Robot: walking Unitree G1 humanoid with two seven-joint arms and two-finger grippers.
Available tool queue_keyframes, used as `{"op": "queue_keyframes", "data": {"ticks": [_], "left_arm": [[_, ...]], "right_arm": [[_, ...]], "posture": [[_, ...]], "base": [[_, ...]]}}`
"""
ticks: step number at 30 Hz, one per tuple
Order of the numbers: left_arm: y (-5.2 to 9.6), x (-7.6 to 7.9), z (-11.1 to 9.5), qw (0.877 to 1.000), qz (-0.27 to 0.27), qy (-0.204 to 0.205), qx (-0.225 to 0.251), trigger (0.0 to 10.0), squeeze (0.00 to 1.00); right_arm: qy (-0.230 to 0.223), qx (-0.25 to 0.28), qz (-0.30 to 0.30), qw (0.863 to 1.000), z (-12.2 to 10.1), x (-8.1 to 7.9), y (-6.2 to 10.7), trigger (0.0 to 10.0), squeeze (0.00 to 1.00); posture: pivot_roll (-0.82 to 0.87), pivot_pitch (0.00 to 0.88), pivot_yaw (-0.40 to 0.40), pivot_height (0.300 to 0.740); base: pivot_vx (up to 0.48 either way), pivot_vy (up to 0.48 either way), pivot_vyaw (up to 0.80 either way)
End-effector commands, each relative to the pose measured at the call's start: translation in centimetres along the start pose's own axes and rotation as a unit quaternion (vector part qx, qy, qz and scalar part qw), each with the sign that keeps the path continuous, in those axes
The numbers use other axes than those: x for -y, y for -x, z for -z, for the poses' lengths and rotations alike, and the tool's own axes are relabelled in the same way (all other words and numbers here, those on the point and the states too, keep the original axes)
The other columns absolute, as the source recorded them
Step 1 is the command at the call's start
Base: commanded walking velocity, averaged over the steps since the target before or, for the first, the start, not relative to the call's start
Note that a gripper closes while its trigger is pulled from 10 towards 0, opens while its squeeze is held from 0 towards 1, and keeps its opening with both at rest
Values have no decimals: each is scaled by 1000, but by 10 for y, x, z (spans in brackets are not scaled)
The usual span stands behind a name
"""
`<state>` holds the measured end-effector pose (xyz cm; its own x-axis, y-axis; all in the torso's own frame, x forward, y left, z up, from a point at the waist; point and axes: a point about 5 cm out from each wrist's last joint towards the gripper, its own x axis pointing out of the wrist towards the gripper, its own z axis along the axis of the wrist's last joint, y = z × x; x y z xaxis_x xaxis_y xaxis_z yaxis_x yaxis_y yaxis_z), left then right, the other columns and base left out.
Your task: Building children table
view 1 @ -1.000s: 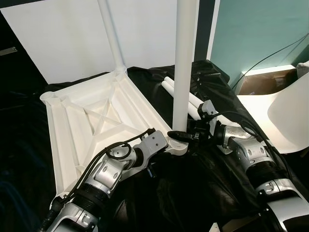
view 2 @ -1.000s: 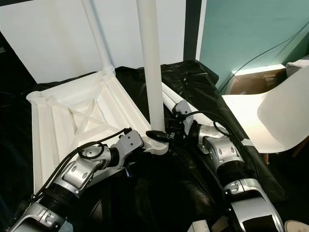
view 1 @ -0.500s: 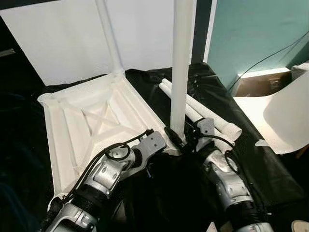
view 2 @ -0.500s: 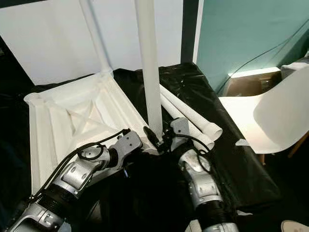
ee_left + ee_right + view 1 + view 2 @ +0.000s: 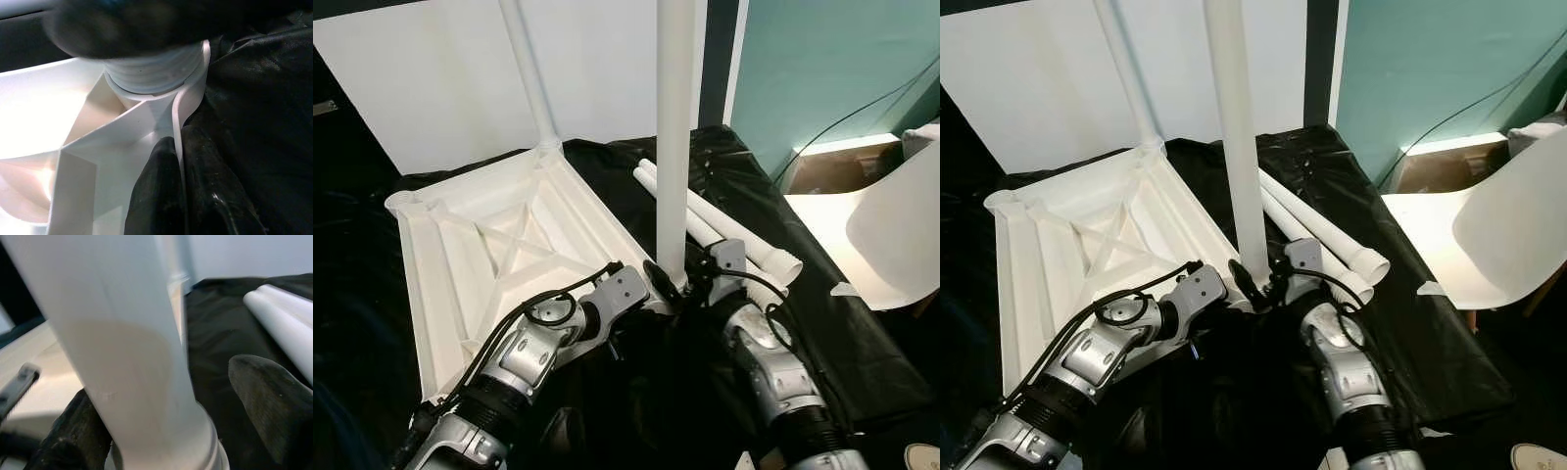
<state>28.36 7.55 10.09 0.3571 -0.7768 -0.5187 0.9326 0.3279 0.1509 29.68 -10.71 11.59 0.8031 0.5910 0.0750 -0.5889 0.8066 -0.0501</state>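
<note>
A white plastic table top (image 5: 429,294) lies upside down on black cloth. One white leg (image 5: 530,88) stands in its far corner. A second leg (image 5: 674,147) stands upright in the near right corner socket (image 5: 151,73). My left gripper (image 5: 181,196) is shut on the thin rim of the table top just beside that socket, one finger on each side of the wall. My right gripper (image 5: 166,421) straddles the foot of the second leg. One of its fingers (image 5: 73,431) lies against the leg and the other (image 5: 269,401) stands apart from it. Two loose legs (image 5: 739,235) lie on the cloth behind.
A white chair (image 5: 896,230) stands at the right, with an open cardboard box (image 5: 837,162) and a cable behind it by the teal wall. A white board (image 5: 431,78) leans at the back. Black cloth (image 5: 862,343) covers the work surface to its right edge.
The camera shifted. My right forearm swung in from the right side to point straight ahead, with its gripper still at the foot of the leg. The left gripper kept its hold on the rim.
</note>
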Motion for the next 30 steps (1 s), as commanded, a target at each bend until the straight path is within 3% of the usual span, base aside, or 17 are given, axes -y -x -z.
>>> {"op": "queue_keyframes", "data": {"ticks": [1, 5, 7, 12, 13, 22, 30], "left_arm": [[-8, 20, 29, 997, 57, 40, -45, 10000, 0], [-9, 20, 28, 997, 58, 40, -44, 10000, 0], [-10, 20, 28, 996, 60, 39, -44, 10000, 0], [-11, 21, 27, 996, 61, 38, -44, 10000, 0], [-11, 21, 27, 996, 60, 38, -44, 10000, 0], [-10, 21, 30, 997, 55, 43, -44, 10000, 0], [-11, 21, 29, 997, 57, 41, -44, 10000, 0]], "right_arm": [[9, 2, -41, 999, -3, 2, -3, 10000, 0], [45, 4, -97, 994, -10, 10, -5, 10000, 0], [82, 0, -146, 986, -24, 24, -13, 10000, 0], [94, -20, -190, 977, -32, 31, -18, 10000, 0], [91, -34, -214, 972, -31, 31, -17, 118, 0], [47, -65, -236, 968, -30, 46, -15, 0, 0], [26, -65, -233, 970, -21, 41, -11, 0, 0]], "posture": [[59, 0, 56, 740], [55, 0, 57, 740], [48, 0, 59, 740], [50, 0, 57, 740], [53, 0, 56, 740], [59, 0, 52, 740], [52, 0, 55, 740]], "base": [[0, 0, 0], [0, 0, 0], [0, 0, 0], [0, 0, 0], [0, 0, 0], [0, 0, 0], [0, 0, 0]]}}
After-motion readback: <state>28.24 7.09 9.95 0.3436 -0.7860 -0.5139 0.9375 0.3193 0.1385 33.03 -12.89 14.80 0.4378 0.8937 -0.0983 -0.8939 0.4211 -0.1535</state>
